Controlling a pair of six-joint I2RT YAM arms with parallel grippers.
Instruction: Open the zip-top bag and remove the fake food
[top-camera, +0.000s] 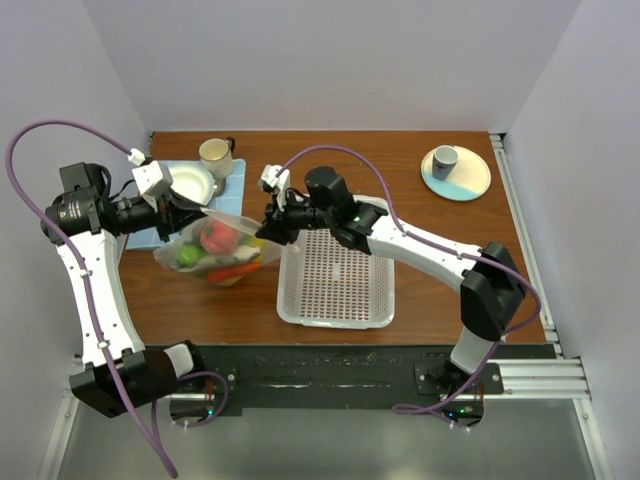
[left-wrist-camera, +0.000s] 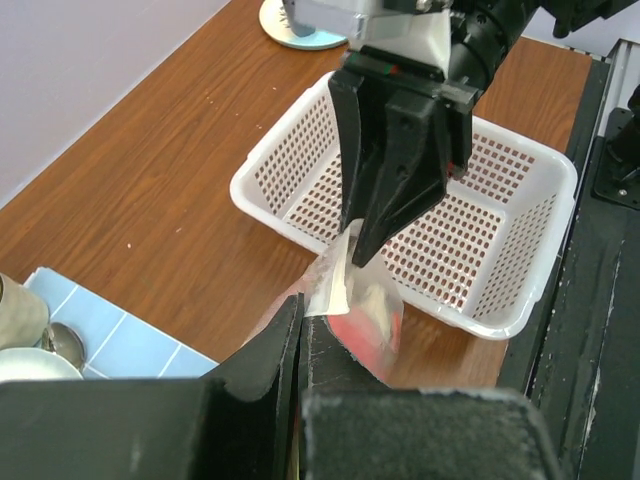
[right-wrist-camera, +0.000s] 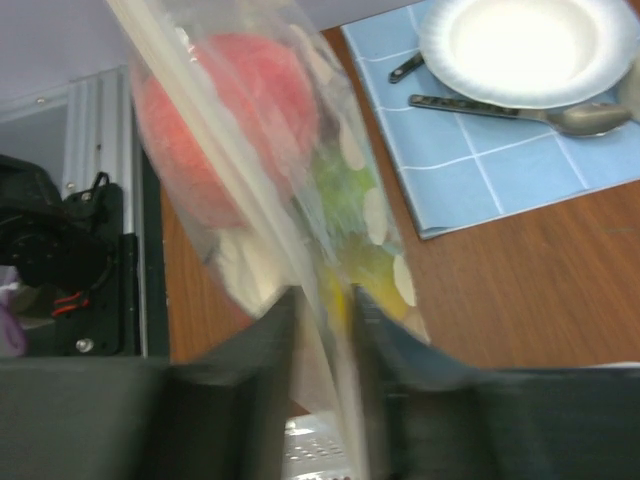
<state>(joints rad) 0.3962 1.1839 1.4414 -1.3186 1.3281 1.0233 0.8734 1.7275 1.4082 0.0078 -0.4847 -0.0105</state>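
A: Starting at the left tool (left-wrist-camera: 302, 305): pressed together, pinching one lip of the zip-top bag (left-wrist-camera: 365, 310) at its upper edge.

B: And the right tool (left-wrist-camera: 362, 255)?

A: Narrowed onto the same edge from the other side, with the white zip strip (right-wrist-camera: 215, 130) caught between the fingers (right-wrist-camera: 250, 370). Looks like a pinch, though hard to say how firm.

B: Position of the bag?

A: Hanging between the two tools over the table (top-camera: 400, 160), at about 9 o'clock from the white basket (top-camera: 337, 322) and just beside it. Left tool at roughly 11 o'clock of the bag, right tool at roughly 2 o'clock. Cannot tell whether the bottom touches the wood.

B: And inside?

A: The fake food (top-camera: 218, 240), not yet removed: a red-pink round fruit (right-wrist-camera: 225, 120) near the top, a green fruit (top-camera: 187, 256) lower, an orange-red piece (top-camera: 235, 271) at the bottom.

B: Any judgement on handling?

A: Probably light, but very soft and slippery film, with no shape of its own and sagging under the toys. Best to take hold on the zip strip, likely the only stiffer part, one lip for each tool, near the middle of the mouth. Then pull apart sideways and slowly; otherwise likely to slide out of the fingers. As for the toys: hard and round, so apt to roll once out.
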